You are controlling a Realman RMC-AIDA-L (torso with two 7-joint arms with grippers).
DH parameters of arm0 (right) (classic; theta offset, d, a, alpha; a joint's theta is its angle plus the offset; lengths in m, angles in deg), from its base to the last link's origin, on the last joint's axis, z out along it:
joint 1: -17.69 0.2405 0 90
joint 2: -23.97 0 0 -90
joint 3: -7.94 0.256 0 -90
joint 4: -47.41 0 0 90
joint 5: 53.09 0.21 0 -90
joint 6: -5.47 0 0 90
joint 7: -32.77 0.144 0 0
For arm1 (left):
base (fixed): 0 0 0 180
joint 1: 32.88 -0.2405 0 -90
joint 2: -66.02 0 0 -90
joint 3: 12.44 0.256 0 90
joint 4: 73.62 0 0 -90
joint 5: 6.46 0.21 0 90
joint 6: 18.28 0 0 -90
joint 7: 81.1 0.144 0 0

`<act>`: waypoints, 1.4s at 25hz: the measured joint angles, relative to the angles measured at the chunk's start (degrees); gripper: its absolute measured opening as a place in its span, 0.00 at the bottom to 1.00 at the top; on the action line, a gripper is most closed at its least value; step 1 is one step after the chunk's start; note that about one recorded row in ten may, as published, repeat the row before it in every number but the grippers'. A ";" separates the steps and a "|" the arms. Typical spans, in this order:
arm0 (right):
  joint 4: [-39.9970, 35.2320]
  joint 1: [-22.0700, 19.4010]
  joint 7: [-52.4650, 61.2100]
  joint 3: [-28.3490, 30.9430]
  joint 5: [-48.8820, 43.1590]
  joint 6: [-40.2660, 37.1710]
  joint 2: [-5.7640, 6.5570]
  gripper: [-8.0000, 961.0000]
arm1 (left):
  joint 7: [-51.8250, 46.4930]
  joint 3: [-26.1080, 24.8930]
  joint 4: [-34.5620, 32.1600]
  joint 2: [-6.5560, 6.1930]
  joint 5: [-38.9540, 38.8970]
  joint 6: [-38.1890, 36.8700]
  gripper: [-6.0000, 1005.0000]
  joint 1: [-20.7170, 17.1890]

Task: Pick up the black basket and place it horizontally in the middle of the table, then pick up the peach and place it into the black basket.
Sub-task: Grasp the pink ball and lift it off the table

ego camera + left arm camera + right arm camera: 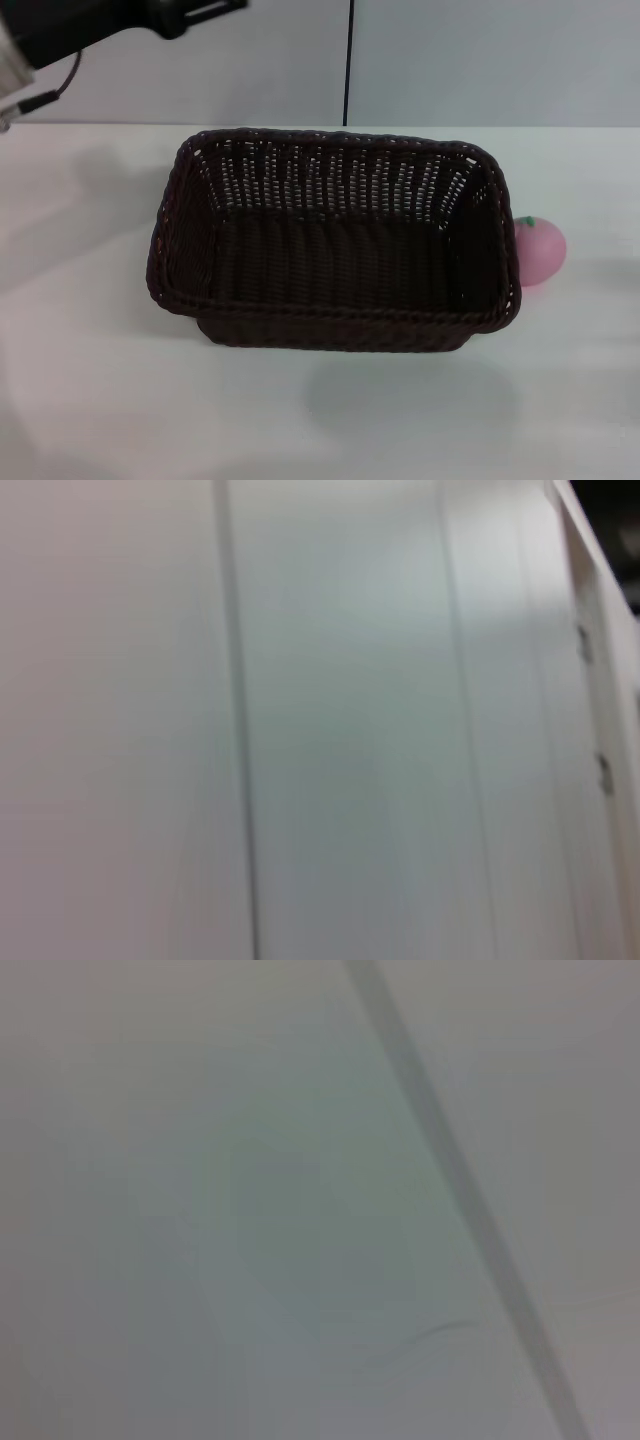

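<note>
The black basket (335, 240) is set lengthwise mid-desk (90, 400), the peach (541, 250) touching its right end. Both hands are open and empty; only the left arm (90, 25) is seen, raised far left.

A: How many baskets are on the table (90, 400)?

B: One black basket (335, 245), lying lengthwise across the middle of the white tabletop.

A: And peaches?

B: One pink peach (541, 250), touching or just beside the basket's right end, outside it.

A: Anything inside the basket?

B: Zero items counted there.

A: Robot arms?

B: One, part of the left arm (90, 25), beyond the basket's far left corner.
</note>
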 joint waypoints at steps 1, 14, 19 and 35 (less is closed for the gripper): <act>-1.17 -0.17 0.05 -0.50 -2.43 -0.41 0.01 0.73 | 0.84 0.02 1.06 -0.01 -1.35 -0.38 0.80 -0.49; -5.53 3.34 3.32 -0.88 -27.32 1.41 1.66 0.72 | 13.70 -0.37 17.54 0.12 -22.79 -5.85 0.80 -4.59; -5.62 5.33 4.00 -0.92 -31.95 4.39 1.45 0.70 | 15.62 -0.46 21.25 -0.08 -25.38 -6.69 0.80 -4.52; -5.21 9.89 4.98 -1.00 -38.20 10.21 0.45 0.66 | 15.32 -0.46 22.15 -0.06 -25.82 -7.46 0.80 -4.88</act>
